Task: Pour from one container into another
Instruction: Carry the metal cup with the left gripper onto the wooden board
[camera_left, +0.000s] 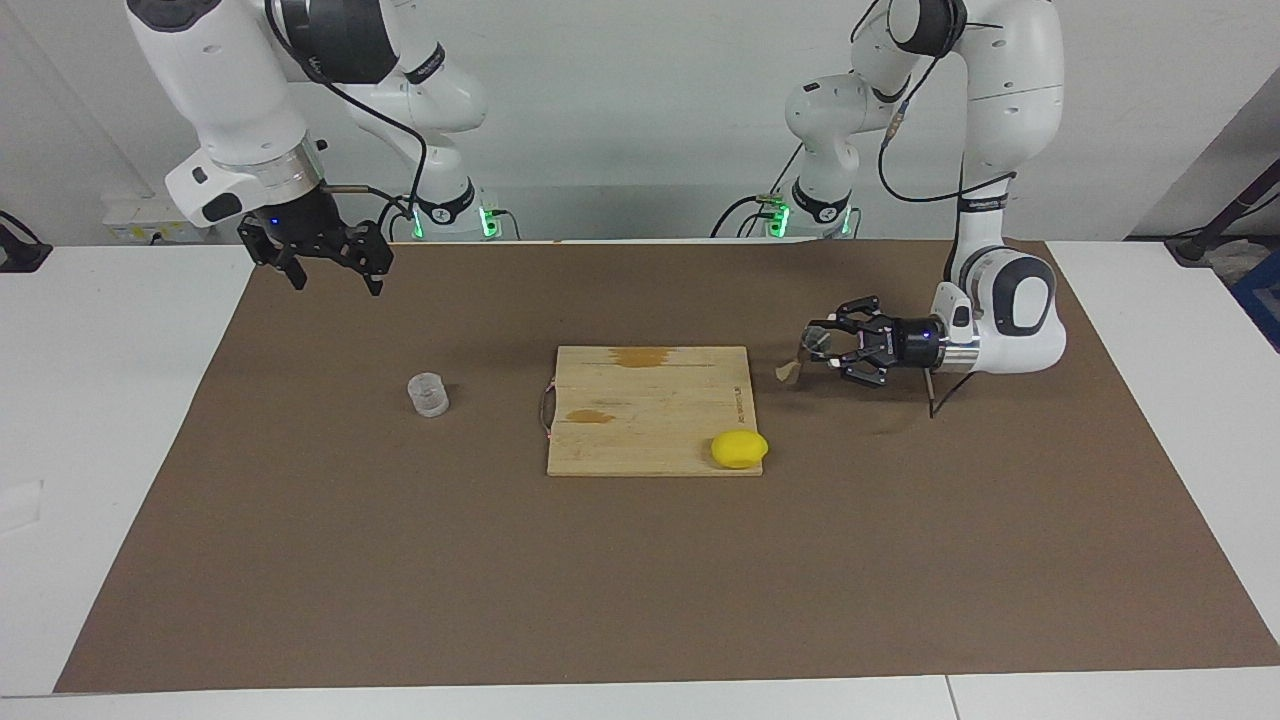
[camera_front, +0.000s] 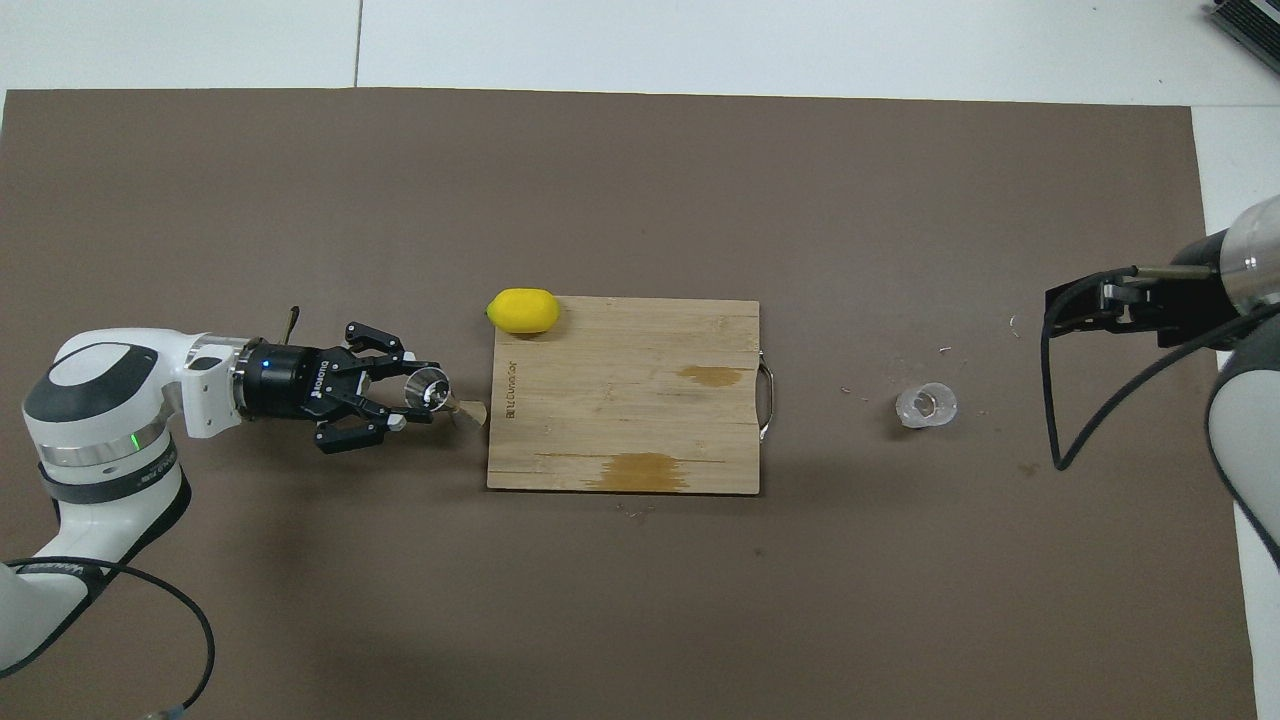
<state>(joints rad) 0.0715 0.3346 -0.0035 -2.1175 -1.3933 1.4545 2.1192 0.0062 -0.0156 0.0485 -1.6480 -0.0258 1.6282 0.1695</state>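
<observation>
The jigger (camera_left: 800, 357) is gripped, apparently tilted, by the left tool (camera_left: 818, 350) beside the board (camera_left: 650, 410). The cup (camera_left: 428, 394) is left on the bench, near the gaping right tool (camera_left: 330, 262).

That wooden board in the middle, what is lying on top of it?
A yellow lemon sits on one corner of the wooden board, partly overhanging the edge. Two darker stains mark the wood; nothing else rests there. What lies under the lemon cannot be seen.
</observation>
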